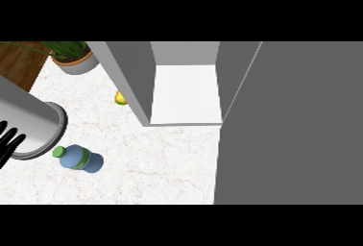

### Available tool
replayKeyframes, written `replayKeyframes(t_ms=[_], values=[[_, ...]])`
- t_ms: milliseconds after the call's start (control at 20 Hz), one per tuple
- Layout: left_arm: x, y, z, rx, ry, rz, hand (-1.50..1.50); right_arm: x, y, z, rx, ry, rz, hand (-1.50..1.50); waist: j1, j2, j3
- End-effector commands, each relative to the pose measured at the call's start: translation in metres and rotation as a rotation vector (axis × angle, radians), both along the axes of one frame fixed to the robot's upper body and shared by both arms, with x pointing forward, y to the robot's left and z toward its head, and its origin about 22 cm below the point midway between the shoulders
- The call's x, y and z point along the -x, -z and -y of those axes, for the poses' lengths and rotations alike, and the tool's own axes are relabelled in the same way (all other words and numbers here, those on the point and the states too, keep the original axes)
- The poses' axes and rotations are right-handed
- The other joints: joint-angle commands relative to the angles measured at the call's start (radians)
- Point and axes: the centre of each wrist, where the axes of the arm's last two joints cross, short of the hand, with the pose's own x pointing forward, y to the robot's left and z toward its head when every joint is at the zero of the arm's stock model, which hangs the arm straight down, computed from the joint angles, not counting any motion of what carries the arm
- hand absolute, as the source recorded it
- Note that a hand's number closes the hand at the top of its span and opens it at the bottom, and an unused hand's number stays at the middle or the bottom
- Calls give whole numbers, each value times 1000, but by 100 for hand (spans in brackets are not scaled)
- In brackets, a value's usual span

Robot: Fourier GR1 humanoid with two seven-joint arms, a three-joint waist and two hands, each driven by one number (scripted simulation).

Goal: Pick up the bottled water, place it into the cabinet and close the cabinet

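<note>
The left hand (pixel 8 141) is seen at the left edge of the head view, its black fingers (pixel 11 139) spread and straight — nothing is held in it. A grey cylindrical container behind it fills the space just above and to the right. The right hand is not shown. Just right of the left hand, apart from the fingers, the water bottle (pixel 80 159) is found on the white marbled bench (pixel 156 163), its green cap (pixel 58 152) turned toward the hand. Further out, the cabinet (pixel 184 81) is seen with its white shelf (pixel 188 93) exposed and its grey door (pixel 291 125) swung open at the right. A small yellow thing (pixel 121 98) lies beside the cabinet's left wall, and a potted plant (pixel 73 58) stands at the far left corner.
</note>
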Motion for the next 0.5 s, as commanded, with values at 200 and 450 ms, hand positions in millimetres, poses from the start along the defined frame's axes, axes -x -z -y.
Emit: replayKeyframes(t_ms=[200,450], values=[[-10,52,-25,-20,-30,-54,-150,24,-31,4,5,10,55,-150,1,1,-1],[-29,94,-9,-23,-7,-87,-150,25,-11,7,7,20,41,-150,-1,2,-1]])
